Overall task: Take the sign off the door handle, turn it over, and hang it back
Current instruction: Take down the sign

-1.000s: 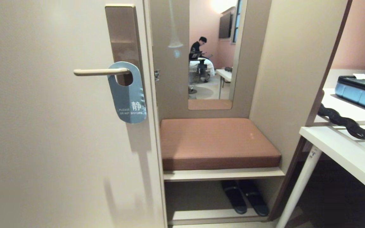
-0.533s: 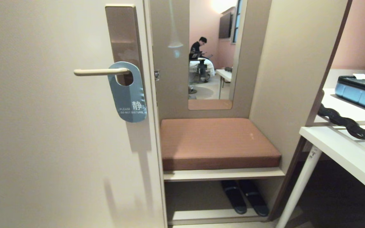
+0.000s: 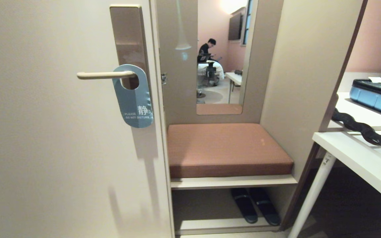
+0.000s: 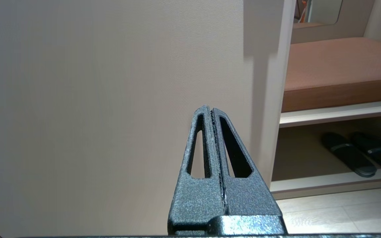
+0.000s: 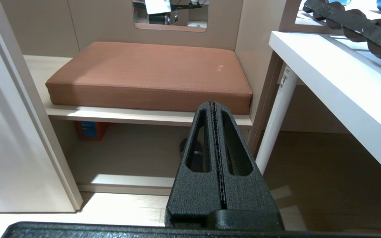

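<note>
Head view, sign: the blue-grey sign (image 3: 133,97) hangs by its oval hole on the door handle (image 3: 106,75), "do not disturb" face outward, lower end tilted slightly toward the door edge.
Head view, handle: a slim beige lever, level, on a tall brown plate (image 3: 129,43) on the cream door (image 3: 45,148).
Head view, surroundings: beside the door, a brown cushion (image 3: 227,148) on a shelf, dark slippers (image 3: 255,205) beneath, a mirror (image 3: 222,56) above showing a seated person; a white table (image 3: 362,162) stands on the right. Neither arm appears here.
Left wrist view, fingers: the left gripper (image 4: 212,110) is clenched, fingers pressed together, holding nothing, pointing at bare door low down, not touching it.
Right wrist view, fingers: the right gripper (image 5: 213,104) is likewise pressed closed and empty, aimed toward the cushion's front edge, apart from it.
</note>
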Tool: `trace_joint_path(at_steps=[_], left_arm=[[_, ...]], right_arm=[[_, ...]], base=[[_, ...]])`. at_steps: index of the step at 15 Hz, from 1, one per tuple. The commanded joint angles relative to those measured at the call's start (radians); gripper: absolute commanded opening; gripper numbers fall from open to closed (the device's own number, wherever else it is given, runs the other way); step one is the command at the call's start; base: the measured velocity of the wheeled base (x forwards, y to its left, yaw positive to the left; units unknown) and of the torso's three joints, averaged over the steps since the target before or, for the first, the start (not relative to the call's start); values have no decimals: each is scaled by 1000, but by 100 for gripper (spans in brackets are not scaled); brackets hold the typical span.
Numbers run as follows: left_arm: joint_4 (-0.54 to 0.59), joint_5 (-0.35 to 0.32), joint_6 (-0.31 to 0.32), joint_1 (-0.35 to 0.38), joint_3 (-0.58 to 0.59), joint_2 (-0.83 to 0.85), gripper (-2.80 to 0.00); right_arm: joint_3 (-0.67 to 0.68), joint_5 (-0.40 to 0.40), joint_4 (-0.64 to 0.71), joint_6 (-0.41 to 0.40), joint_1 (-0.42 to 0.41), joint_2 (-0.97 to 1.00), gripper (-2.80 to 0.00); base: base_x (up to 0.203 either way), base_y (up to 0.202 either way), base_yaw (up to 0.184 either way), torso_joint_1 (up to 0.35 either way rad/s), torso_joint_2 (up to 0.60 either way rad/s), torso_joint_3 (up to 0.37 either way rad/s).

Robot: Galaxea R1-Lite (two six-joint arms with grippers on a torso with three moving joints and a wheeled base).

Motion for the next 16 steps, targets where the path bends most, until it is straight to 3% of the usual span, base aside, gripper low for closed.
trace_joint_path(at_steps=[1, 16], left_arm=[[1, 4, -4, 1, 0, -1, -280], [3, 16, -25, -1, 0, -1, -280]], right_arm=[[0, 0, 0, 0, 0, 0, -280], [0, 0, 0, 0, 0, 0, -280]], base=[[0, 0, 0, 0, 0, 0], [0, 0, 0, 0, 0, 0]])
